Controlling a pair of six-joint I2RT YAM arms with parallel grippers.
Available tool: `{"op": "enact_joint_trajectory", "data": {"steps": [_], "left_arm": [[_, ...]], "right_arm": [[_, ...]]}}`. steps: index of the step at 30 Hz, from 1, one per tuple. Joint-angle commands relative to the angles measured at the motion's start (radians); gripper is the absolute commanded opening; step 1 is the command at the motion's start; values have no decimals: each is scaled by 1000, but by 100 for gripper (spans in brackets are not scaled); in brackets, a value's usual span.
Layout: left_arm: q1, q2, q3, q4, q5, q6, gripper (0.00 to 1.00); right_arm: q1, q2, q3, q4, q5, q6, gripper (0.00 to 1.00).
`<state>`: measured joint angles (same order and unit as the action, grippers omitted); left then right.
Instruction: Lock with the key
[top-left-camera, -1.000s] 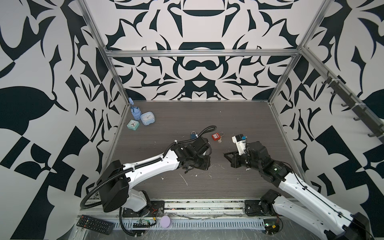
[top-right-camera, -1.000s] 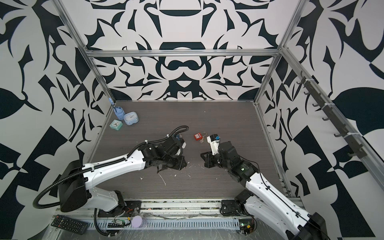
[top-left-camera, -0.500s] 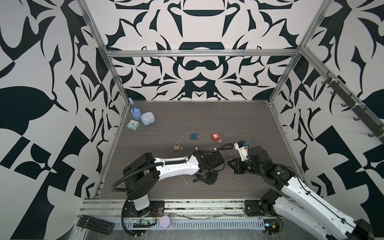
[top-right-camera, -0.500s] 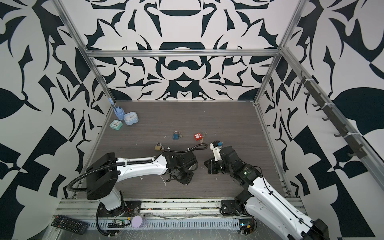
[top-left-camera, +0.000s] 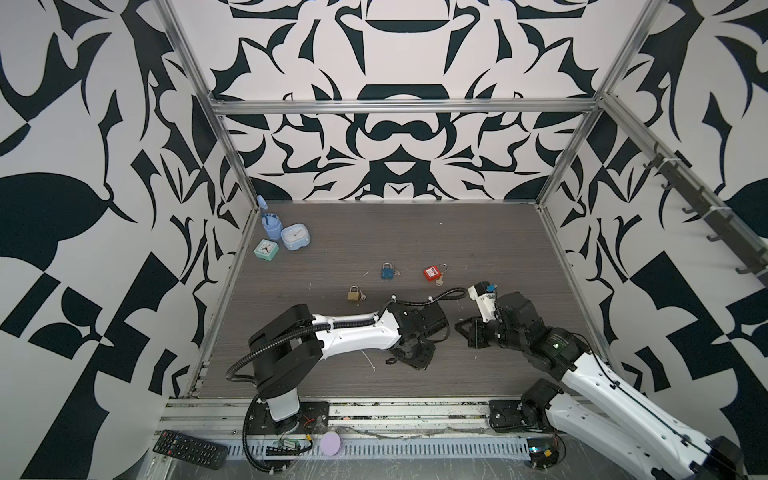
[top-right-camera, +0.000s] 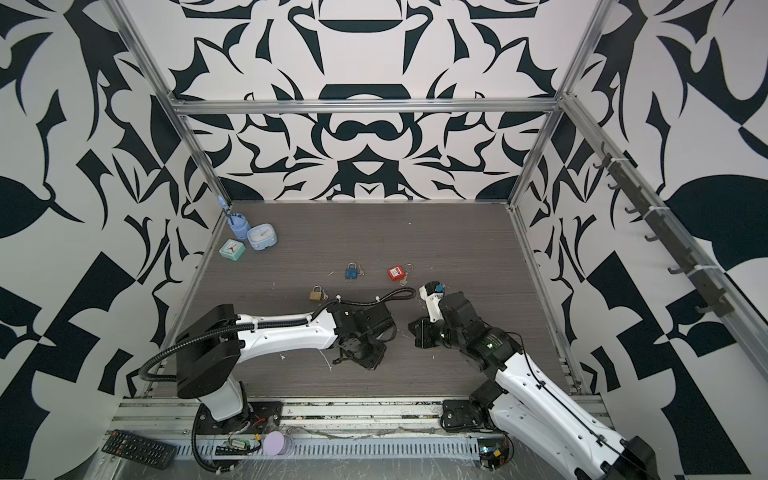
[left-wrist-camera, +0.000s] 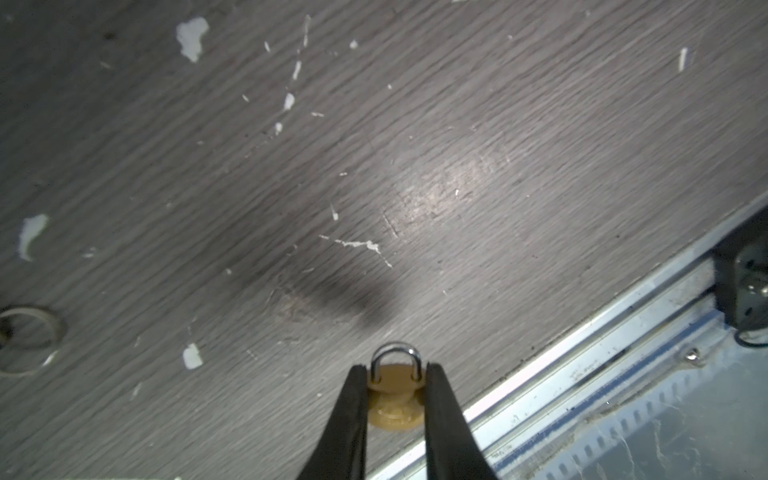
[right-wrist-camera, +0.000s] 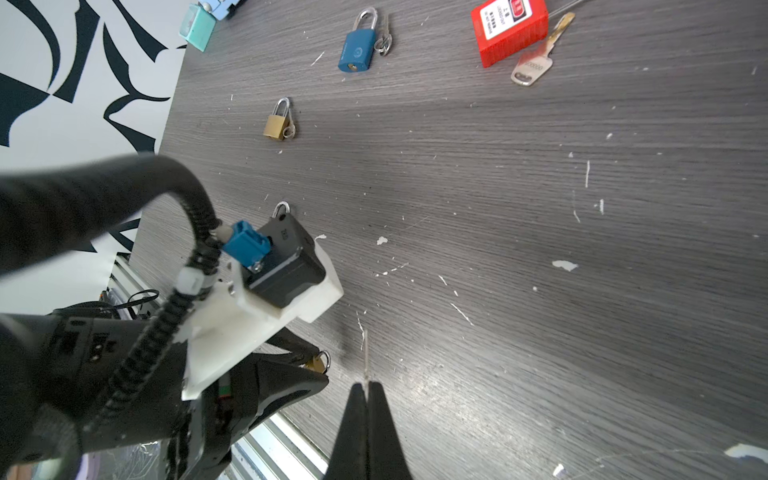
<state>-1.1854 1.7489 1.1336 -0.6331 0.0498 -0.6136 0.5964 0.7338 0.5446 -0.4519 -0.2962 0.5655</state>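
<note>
Pinching a small round brass padlock by its sides, the left fingers held it over the dark wood-grain worktop near the front edge, shackle pointing outward. The keyhole showed in no view. So narrow a grip on a smooth, rounded body could let the lock twist or slip once a key pushed on it, and the unseen keyhole might have faced the wrong way for insertion.

Farther back, toward the worktop's middle, a square brass padlock, a blue padlock and a red padlock lay apart, each with a key beside it. A sweeping arm could knock them.

To the right, near the held lock but apart from it, the right fingers were pressed together on what looked like a thin silvery key, seen edge-on and gripped only at the tips. Such a shallow hold could let the key pivot or drop under sideways load. A misaligned blade would jam against the lock's face.
</note>
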Motion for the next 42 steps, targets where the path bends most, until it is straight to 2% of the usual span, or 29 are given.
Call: {"op": "enact_joint_trajectory", "data": {"steps": [1,14,22,27,32,34,36,37,42], "left_arm": [[4,19,6,-27,-17,-14,16],[21,43,9,-26,-11,-15,33],[35,23,5,-31,-30,-20,39],[87,-127,-4,-26,-152,-9,49],[219,-373,-63,69,-258,33,71],[275,-451,-93,119,-263,75,79],[324,-532,-126,171,-261,109,84],[348,-564,-145,200,-258,116,91],[441,-656,-216,279,-212,112,92]], "right_arm": [[0,-4,-3,9,5,2,0],[-1,4,-8,18,4,5,0],[0,17,-5,11,-26,17,0],[-1,56,-12,5,-103,41,0],[4,118,-30,18,-193,73,0],[18,142,-37,29,-212,95,0],[37,165,-53,55,-226,125,0],[49,178,-61,72,-232,141,0],[103,254,-79,141,-223,182,0]]}}
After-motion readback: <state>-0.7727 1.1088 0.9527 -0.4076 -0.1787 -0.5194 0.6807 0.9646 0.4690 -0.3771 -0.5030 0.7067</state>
